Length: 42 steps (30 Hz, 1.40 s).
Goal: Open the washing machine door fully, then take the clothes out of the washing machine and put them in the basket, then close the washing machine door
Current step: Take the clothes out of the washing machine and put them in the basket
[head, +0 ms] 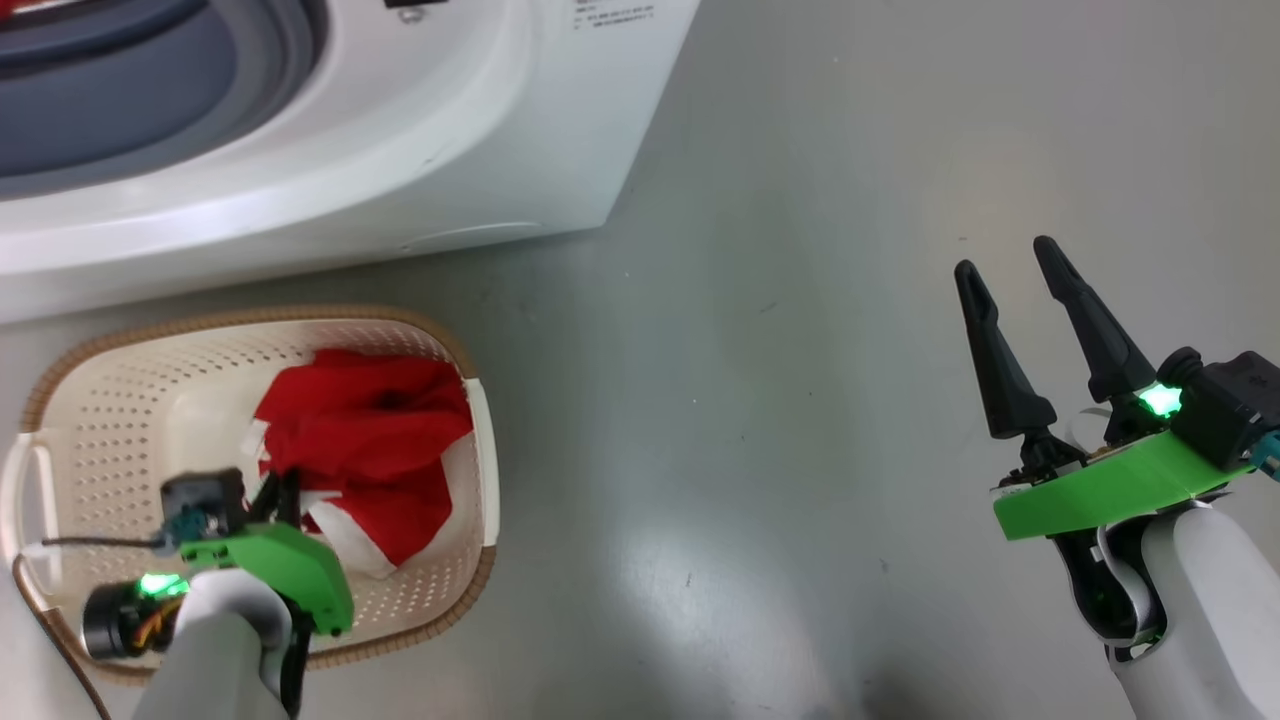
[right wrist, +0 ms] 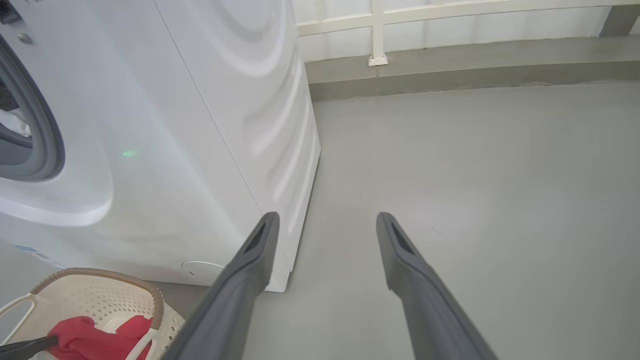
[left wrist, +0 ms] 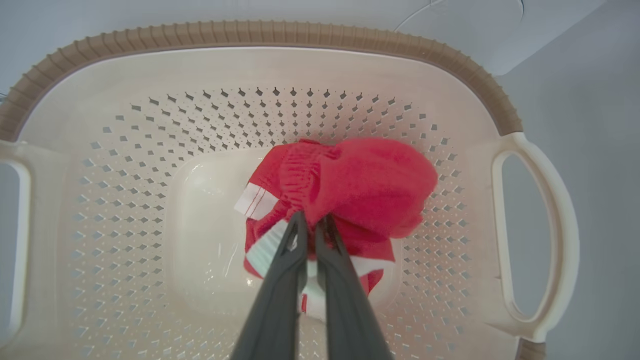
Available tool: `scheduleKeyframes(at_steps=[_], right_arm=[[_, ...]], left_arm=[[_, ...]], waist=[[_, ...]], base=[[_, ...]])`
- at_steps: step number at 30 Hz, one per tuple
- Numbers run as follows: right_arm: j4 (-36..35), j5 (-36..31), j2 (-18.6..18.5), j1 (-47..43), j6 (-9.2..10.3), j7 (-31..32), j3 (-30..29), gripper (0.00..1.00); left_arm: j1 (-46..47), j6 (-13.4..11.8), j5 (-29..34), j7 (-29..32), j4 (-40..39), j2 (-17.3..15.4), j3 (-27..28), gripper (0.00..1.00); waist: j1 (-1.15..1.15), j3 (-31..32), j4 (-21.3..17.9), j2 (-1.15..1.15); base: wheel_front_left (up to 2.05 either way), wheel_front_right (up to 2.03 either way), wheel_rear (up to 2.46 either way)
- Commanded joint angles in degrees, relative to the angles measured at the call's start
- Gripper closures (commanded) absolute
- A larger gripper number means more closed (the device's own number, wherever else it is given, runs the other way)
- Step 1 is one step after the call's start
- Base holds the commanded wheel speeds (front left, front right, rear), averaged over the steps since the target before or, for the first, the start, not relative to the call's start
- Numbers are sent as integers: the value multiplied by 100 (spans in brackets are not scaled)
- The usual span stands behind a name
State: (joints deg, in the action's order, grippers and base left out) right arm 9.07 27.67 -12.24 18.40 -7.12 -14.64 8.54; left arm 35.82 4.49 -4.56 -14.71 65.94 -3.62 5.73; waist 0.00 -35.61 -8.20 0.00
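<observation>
At the left, the basket (head: 250, 318) stands on the grey floor (head: 800, 400), just in front of the washing machine (head: 450, 150). The grey gasket (head: 270, 60) of the machine rings the drum mouth.

Contents of the basket: the clothes (head: 370, 430), one bundle of red fabric with white trim. The bundle lies on the perforated bottom, toward the basket's right-hand side.

The left gripper (left wrist: 312, 225) reaches down into the basket. Its two fingers are pressed together on a fold of the red fabric.

At the right, well apart from the basket, the right gripper (head: 1005, 260) hangs over the floor. Its fingers are spread, with floor visible between them.
</observation>
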Motion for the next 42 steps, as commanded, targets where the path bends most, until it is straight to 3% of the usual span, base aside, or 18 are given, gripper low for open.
scheduleKeyframes(at_steps=[1,17,20,21,22,33,42], right_arm=[[-152,5,-45,24,-36,-36,124,0],[-179,4,64,272,-36,-36,215,0],[-159,4,76,279,-36,-36,206,0],[-149,5,78,276,-36,-36,202,0],[-137,5,78,272,-36,-36,196,0],[-27,-1,48,196,-36,-36,167,0],[72,-6,43,-8,-36,-36,143,0]], left_arm=[[46,-57,34,-29,37,-219,99,100],[690,-93,43,-29,552,-442,-67,100],[715,-102,-2,-29,574,-457,-54,44],[713,-114,-29,-29,561,-459,-37,12],[702,-117,-47,-29,552,-460,-28,0],[380,-47,-293,-29,114,-364,129,0],[-156,50,-434,-29,-910,-270,396,0]], waist=[[0,-119,-59,0],[0,-563,-176,0],[0,-543,-178,0],[0,-526,-175,0],[0,-501,-170,0],[0,-34,-69,0],[0,540,75,0]], base=[[0,0,0],[0,0,0],[0,0,0],[0,0,0],[0,0,0],[0,0,0],[0,0,0]])
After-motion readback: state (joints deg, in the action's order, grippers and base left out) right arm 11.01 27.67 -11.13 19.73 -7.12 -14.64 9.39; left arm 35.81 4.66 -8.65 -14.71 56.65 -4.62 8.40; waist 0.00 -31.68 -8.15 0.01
